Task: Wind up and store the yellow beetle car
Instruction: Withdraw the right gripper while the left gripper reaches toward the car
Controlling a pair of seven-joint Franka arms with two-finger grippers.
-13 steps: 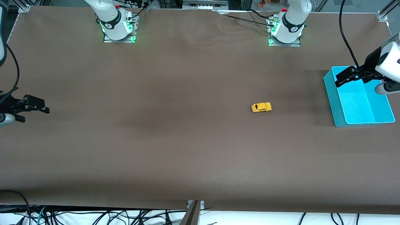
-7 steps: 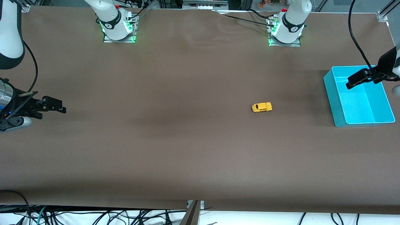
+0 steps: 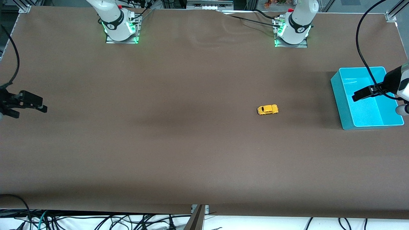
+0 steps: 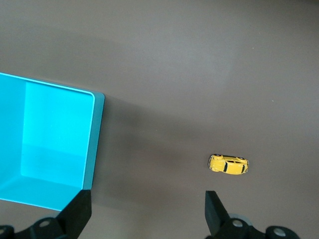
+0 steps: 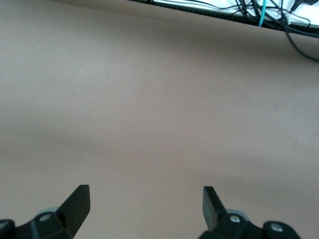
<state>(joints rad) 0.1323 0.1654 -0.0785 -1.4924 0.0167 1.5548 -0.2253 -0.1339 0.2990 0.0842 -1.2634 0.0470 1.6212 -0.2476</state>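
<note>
No legible markings. The yellow beetle car (image 3: 267, 110) rests unmoved on the counter (image 3: 179, 153), near the blue bin (image 3: 339, 95). Left tool (image 3: 355, 97), wide, empty, has shifted lower over the bin. Right tool (image 3: 43, 107), wide, empty, has risen higher over the counter

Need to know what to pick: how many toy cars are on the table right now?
1. The yellow beetle car sits on the brown table, toward the left arm's end, beside the blue bin and outside it. No others are visible; the bin looks empty.
</note>
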